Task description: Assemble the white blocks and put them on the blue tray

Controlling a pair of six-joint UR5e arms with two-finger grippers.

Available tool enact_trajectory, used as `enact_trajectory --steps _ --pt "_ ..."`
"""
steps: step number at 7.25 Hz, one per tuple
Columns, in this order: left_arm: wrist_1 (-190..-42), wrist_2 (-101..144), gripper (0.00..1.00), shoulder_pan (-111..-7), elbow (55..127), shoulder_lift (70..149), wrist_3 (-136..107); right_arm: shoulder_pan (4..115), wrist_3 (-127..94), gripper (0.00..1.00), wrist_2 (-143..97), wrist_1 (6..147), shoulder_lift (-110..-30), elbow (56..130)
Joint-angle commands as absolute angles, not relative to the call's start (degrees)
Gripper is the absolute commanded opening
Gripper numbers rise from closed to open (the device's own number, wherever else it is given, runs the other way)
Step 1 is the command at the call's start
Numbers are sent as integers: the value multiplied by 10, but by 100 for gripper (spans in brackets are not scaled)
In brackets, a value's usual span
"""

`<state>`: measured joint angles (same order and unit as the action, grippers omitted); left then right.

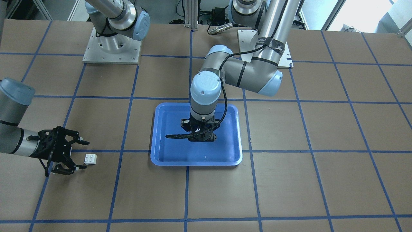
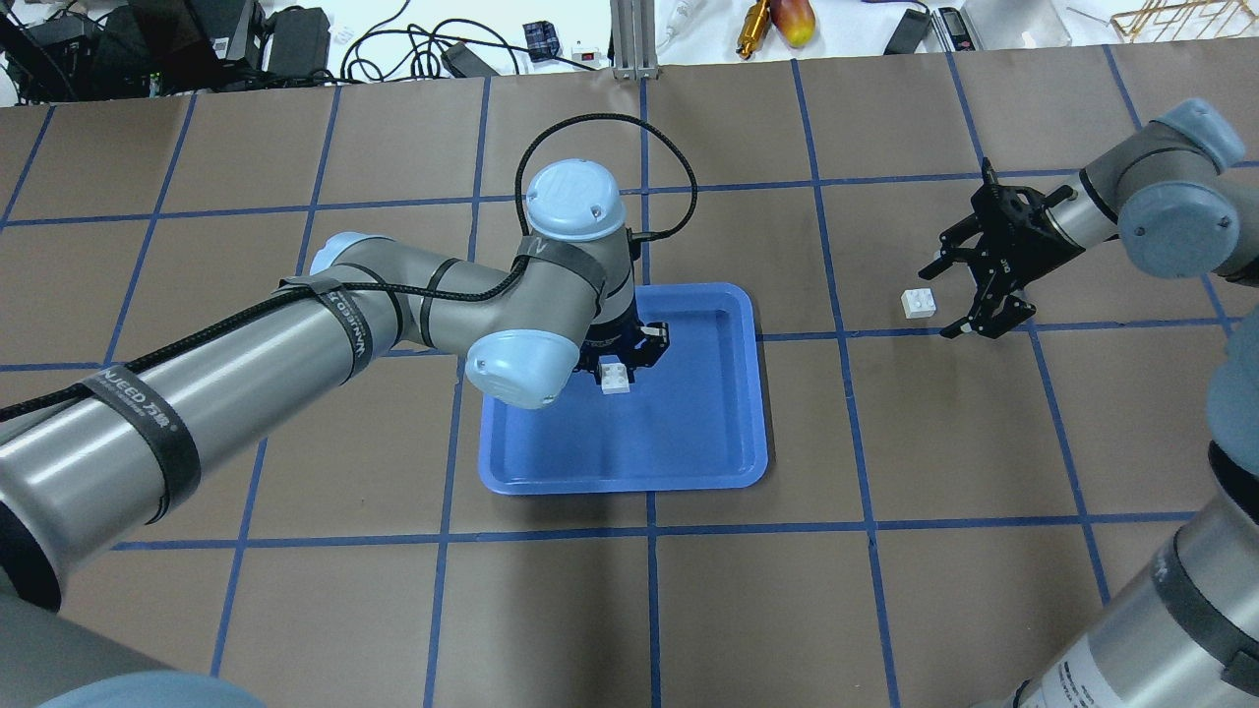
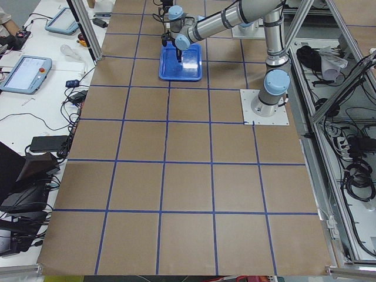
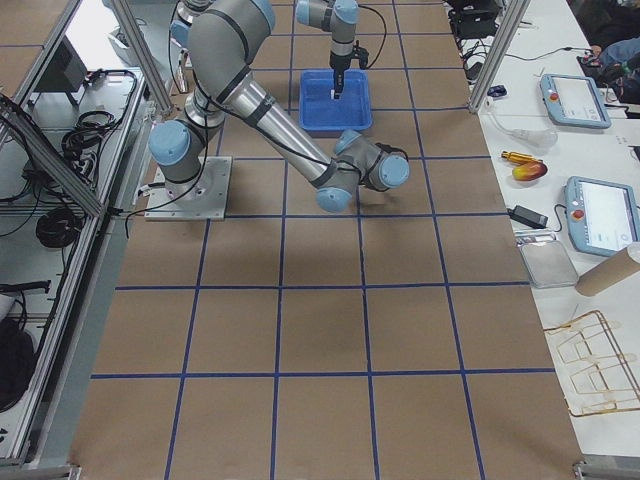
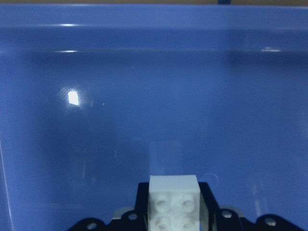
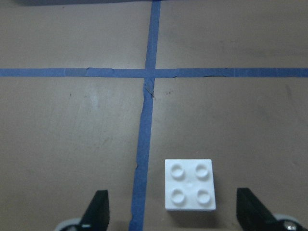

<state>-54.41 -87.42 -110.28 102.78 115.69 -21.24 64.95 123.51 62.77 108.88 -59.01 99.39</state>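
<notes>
1. Status: the left fingers (image 5: 142,197) are shut on one small white square plastic studded brick (image 5: 174,202), studs toward the wrist camera, over the shallow rectangular blue plastic tray (image 2: 689,433). Whether this held brick touches the tray floor cannot be told.
2. The second white studded brick (image 6: 189,184) lies studs-up on the brown paper-covered table (image 1: 289,187), well apart from the tray and just beside a blue tape line (image 6: 144,144).
3. The right fingers (image 6: 100,209) are spread wide and low, with the second brick at their tips. In the wrist view it sits nearer the right-hand finger.
4. The step in hand is judged to be grasping the second brick.
5. Centre the fingers on the second brick before closing. An off-centre close is likely to push or turn it.
6. Advance until the pads cover two opposite flat sides, below the studs.
7. Keep the fingers square to the brick's sides. A corner grip is likely to slip.
8. Close gently and lift straight up, so the brick is level for mating with the held brick.
</notes>
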Motion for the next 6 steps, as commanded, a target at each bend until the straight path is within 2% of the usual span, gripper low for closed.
enact_trajectory --steps 1,2,3,4,5,6 --pt "-542 -874 32 -1103 1031 1166 -214 651 1232 92 628 1086 -583 993" --pt "-543 -874 35 -1103 1033 1169 -215 651 1232 84 628 1086 -584 993" --pt "-542 -874 69 -1103 1034 1171 -215 652 1232 68 630 1085 -584 992" --pt "-542 -874 77 -1103 1034 1171 -215 652 1233 59 628 1088 -584 992" --pt "-541 -873 77 -1103 1034 1171 -215 653 1238 36 628 1089 -585 992" --pt "-541 -872 77 -1103 1032 1171 -215 654 1238 5 632 1112 -586 992"
